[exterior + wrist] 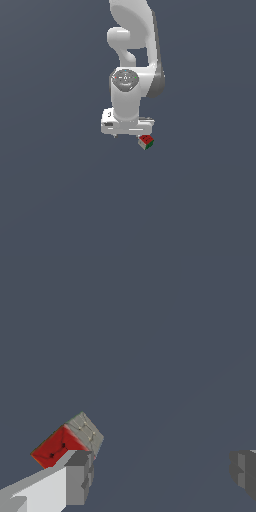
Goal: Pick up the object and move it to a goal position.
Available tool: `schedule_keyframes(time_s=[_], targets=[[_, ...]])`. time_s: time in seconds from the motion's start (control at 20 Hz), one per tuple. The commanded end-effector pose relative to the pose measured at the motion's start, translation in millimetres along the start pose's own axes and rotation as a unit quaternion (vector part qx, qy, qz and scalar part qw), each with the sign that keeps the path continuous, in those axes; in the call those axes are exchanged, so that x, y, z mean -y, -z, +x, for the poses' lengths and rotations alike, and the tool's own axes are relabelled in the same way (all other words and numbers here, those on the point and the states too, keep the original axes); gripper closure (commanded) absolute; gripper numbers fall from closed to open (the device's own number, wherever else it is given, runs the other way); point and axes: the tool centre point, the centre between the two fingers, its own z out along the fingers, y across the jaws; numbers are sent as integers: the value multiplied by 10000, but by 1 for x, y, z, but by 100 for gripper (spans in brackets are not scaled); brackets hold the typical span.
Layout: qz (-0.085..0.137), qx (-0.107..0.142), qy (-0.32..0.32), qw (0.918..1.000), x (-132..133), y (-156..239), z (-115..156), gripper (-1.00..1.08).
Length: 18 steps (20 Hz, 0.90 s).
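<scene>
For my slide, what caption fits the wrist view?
Open gripper with one finger beside the small cube, not yet grasping it.

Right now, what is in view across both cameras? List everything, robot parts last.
cube: one, red, green and whitish-grey faces, just below the gripper toward the exterior view's right; in the wrist view it sits beside one finger, not between the two.
ground: one, plain dark blue-grey surface, all around.
arm: one, white with grey joints, coming down from the top of the exterior view.
gripper: one, white body with grey fingers, jaws wide apart, nothing held.
</scene>
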Motion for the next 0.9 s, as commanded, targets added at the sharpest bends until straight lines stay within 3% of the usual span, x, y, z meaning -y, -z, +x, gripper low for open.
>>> schedule_keyframes(time_s=[0.0,0.85], targets=[[0,0,0,10000,0,0,0,-92],[4,34,304,9995,7,-7,1,-92]])
